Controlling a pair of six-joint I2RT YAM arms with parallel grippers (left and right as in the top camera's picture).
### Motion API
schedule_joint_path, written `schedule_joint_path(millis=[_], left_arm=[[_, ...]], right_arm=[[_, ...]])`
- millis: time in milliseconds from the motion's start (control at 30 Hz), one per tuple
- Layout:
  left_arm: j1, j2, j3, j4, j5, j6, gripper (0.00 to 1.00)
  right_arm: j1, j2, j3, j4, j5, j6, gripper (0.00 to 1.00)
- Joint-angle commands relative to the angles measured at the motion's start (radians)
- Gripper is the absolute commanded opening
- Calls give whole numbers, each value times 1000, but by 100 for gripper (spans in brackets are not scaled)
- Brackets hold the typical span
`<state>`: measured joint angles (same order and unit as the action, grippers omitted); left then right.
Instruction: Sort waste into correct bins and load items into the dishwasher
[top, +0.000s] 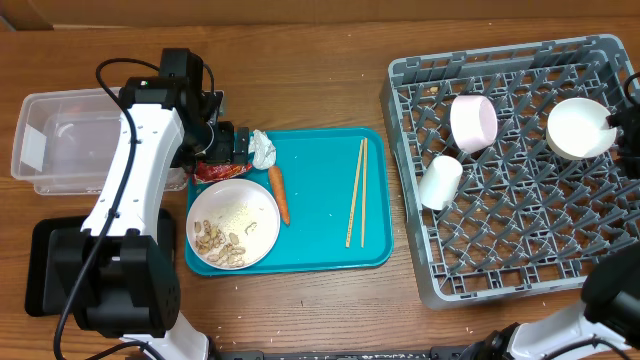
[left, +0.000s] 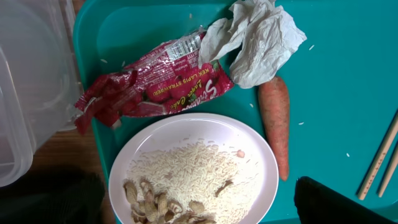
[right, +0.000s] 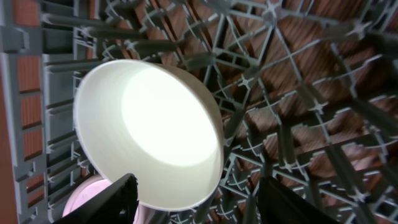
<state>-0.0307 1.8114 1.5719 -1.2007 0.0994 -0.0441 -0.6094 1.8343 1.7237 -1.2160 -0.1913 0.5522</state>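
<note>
On the teal tray, the red snack wrapper, the white tissue and the carrot lie by the round plate, which holds peanut shells and rice. My left gripper is open above the plate; in the overhead view it hovers at the wrapper. The grey dish rack holds a pink bowl, a cup and a white bowl. My right gripper is open around the white bowl's rim.
The clear tub stands left of the teal tray. The black tray lies at the front left, partly hidden by the left arm's base. Two chopsticks lie on the teal tray's right half.
</note>
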Motion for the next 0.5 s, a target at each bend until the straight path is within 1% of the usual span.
schedule_joint_path(millis=[0,100,133,167,200,233,300,333,400,467], left_arm=[[4,16,16,1,-6,22,100],[4,16,16,1,-6,22,100],[4,16,16,1,-6,22,100],[4,16,16,1,-6,22,100],[4,16,16,1,-6,22,100],[4,16,16,1,-6,22,100],[4,16,16,1,-6,22,100],[4,16,16,1,-6,22,100],[4,16,16,1,-6,22,100],[4,16,16,1,-6,22,100]], right_arm=[[-3,29,-3,7,-48,-6,63],[-2,58,-3,-7,-4,-1,63],[-2,67,-3,-14,9,2,62],[-2,79,-3,-17,23,1,59],[-2,89,-3,-18,27,1,54],[-2,94,-3,-16,31,1,43],[-2,97,-3,-6,50,-3,11],[-2,91,2,-3,66,-13,4],[9,74,13,-1,132,-29,4],[32,43,21,5,244,-29,4]])
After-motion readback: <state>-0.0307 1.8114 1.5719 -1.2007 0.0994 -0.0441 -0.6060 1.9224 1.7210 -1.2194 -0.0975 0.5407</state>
